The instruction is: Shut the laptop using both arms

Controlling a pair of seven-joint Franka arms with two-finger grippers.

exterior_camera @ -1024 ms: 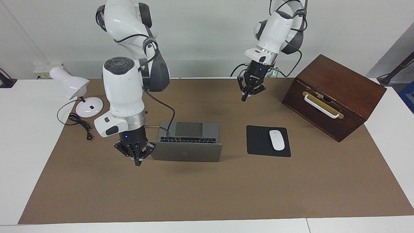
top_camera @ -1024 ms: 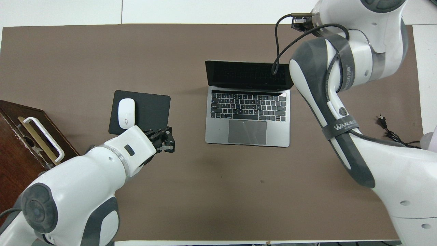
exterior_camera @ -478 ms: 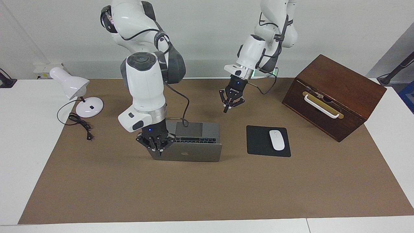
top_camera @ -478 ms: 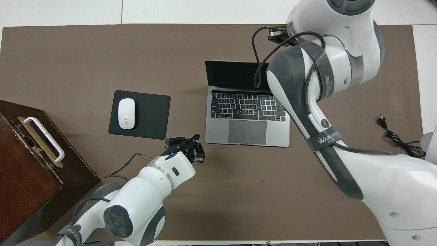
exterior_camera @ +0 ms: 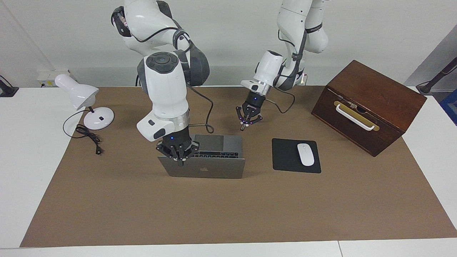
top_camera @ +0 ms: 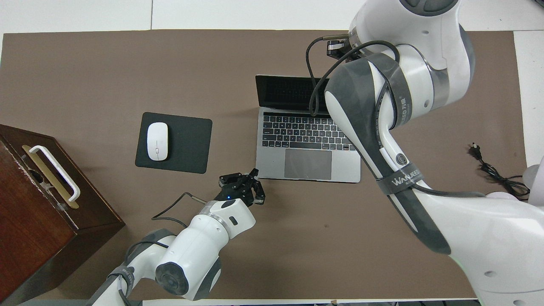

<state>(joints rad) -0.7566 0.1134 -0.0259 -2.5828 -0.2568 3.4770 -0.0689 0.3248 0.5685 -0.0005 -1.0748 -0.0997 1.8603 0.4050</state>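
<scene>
Closing laptop, mid-bench, lid up w/ its back to facing cam. Right gripper, fingertips shut, at lid's top edge by the corner toward right arm's end; left gripper, also shut, over base's front corner. Best: push lid evenly, pin base. Facing view shows lid contact; overhead partly hides right gripper under arm, shows keys.

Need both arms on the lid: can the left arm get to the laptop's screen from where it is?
Probably yes. The left end effector, shut, hangs near the laptop's front corner with nothing between; the right end effector sits at the lid's other end.
</scene>
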